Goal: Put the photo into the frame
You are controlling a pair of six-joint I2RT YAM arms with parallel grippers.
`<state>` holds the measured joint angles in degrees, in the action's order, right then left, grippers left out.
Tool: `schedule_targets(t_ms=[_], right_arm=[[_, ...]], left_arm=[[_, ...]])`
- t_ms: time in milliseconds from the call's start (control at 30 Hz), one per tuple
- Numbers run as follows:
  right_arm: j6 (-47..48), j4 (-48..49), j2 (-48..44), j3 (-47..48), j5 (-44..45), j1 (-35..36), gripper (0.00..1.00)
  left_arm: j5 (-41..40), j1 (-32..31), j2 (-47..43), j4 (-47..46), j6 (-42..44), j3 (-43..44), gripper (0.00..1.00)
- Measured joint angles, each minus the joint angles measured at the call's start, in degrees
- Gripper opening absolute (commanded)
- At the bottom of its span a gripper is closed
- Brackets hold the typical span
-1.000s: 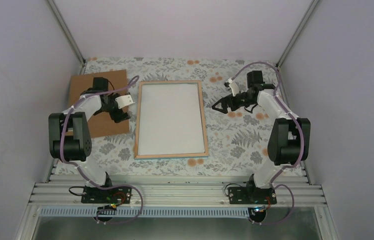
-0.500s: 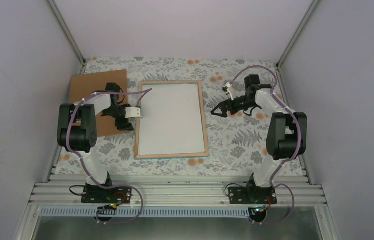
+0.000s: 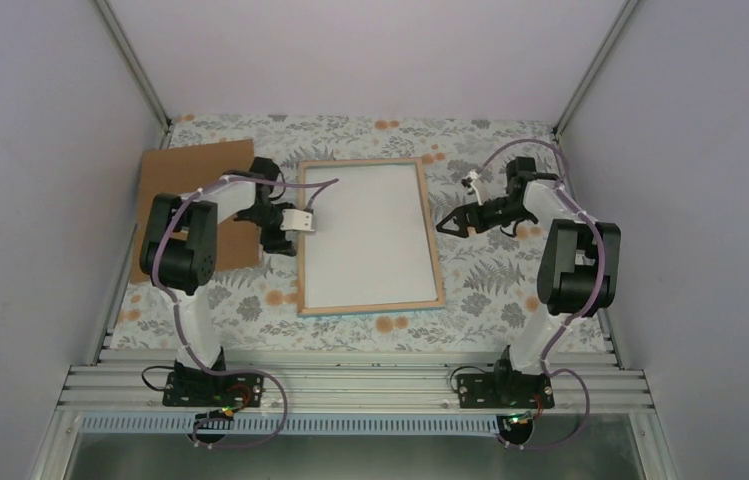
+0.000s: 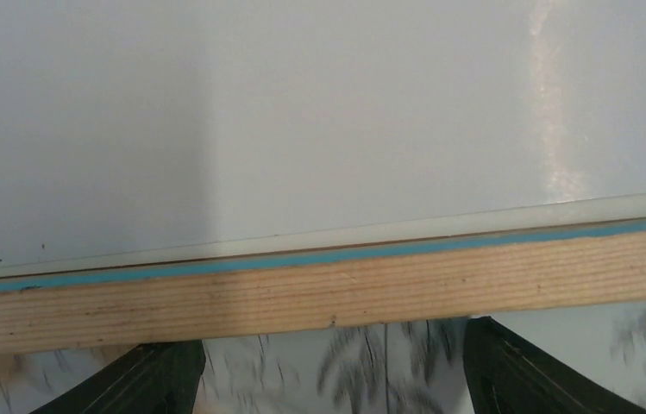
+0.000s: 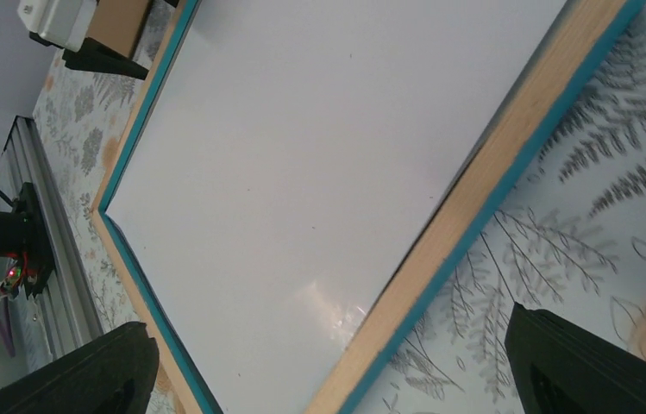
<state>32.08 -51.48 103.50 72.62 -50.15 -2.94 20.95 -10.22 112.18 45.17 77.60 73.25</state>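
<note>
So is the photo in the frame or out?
In: the photo, plain white side up, lies flat inside the wood-coloured frame.

White-backed photo (image 5: 319,164) lies inside the frame (image 5: 479,185), wood side up

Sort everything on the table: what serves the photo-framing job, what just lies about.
For the job: frame, back up; photo, white side up inside it.
Lying about: brown backing board, left of the frame; floral table cover.
</note>
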Motion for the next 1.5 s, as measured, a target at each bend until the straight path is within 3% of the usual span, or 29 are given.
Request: schedule_targets(t_ms=[400, 567, 600, 667, 833, 1033, 1200, 1500], right_arm=[[0.52, 0.13, -0.44, -3.48, 2.36, -3.52, 0.99], [-3.72, 1.81, -3.93, -1.95, 2.40, -3.02, 1.00], [-5.16, 2.56, -4.76, -1.11, 2.34, -2.58, 1.00], [-9.18, 5.66, -6.54, 1.27, 1.84, -0.09, 1.00], [-15.69, 11.02, -6.78, 3.58, 0.57, 5.03, 1.00], [-19.08, 14.69, -6.49, 6.54, -0.24, 8.96, 1.00], [-20.15, 15.74, -5.25, 7.06, -0.22, 9.79, 1.00], [-20.15, 15.87, -5.03, 7.06, 0.24, 11.17, 1.00]], left_arm=[[3.56, -7.13, 8.11, -2.62, -7.54, 11.41, 0.80], [4.79, -6.25, 5.64, -4.79, -13.42, 9.86, 0.86], [5.20, -5.38, 3.85, -5.27, -15.10, 8.55, 0.94], [6.62, -0.04, -2.71, -6.67, -20.87, 5.90, 1.00], [6.67, 14.73, -9.84, -11.04, -31.12, 4.17, 1.00], [3.34, 30.71, -9.27, -15.37, -39.95, 4.11, 1.00], [1.01, 36.11, -4.63, -16.55, -42.49, 5.11, 1.00], [-0.59, 37.07, -0.79, -17.05, -39.30, 2.34, 1.00]])
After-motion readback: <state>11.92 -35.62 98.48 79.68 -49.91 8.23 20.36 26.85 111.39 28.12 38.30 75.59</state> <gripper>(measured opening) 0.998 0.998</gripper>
